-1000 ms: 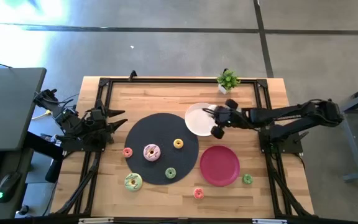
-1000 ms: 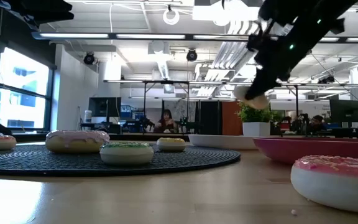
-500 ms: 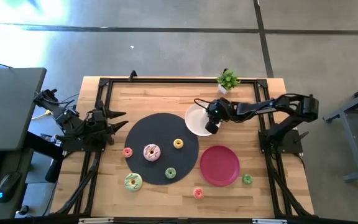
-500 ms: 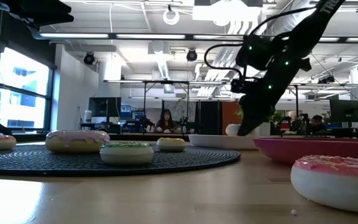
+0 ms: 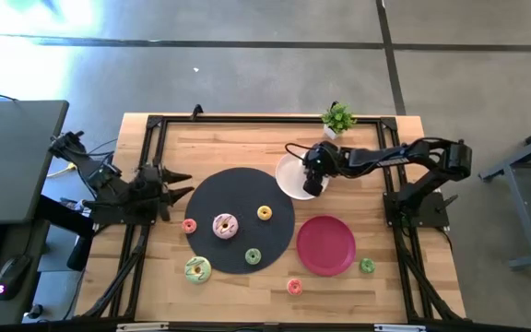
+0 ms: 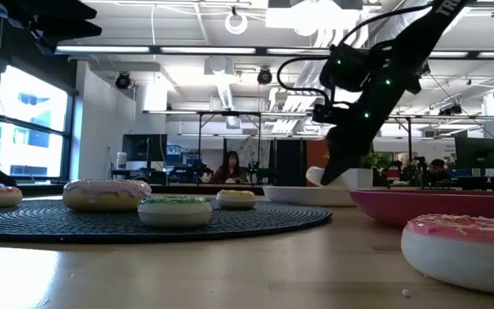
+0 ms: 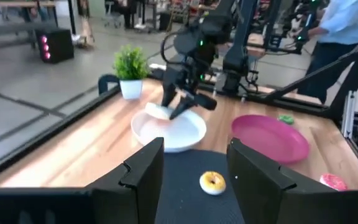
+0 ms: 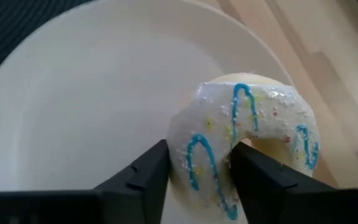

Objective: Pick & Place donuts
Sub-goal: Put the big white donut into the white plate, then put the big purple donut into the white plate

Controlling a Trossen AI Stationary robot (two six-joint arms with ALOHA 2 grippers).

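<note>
My right gripper (image 5: 312, 187) stands over the white plate (image 5: 287, 175), at the side nearer the table's right edge. Its fingers are spread on either side of a white donut with blue icing lines (image 8: 247, 137). The donut stands tilted, its lower part down at the plate (image 6: 316, 176). My left gripper (image 5: 188, 183) is moving, part open, at the left edge of the black mat (image 5: 238, 198). On the mat lie a pink-sprinkled donut (image 5: 224, 224), a yellow one (image 5: 265, 213) and a green one (image 5: 253, 256). My right gripper has one side of the white donut's ring (image 8: 204, 155) between its two spread fingers, which come down from above on a slant. I cannot tell whether the fingers touch the donut.
A red plate (image 5: 325, 244) lies near the front right, with a small green donut (image 5: 366, 266) and a pink-red one (image 5: 294, 287) beside it. A pale green donut (image 5: 197, 269) and a small pink one (image 5: 189, 224) lie at the mat's left. A potted plant (image 5: 338, 118) stands at the far edge.
My right gripper has carried the white donut down, from higher over the white plate to just above it. The donut now reaches the plate.
</note>
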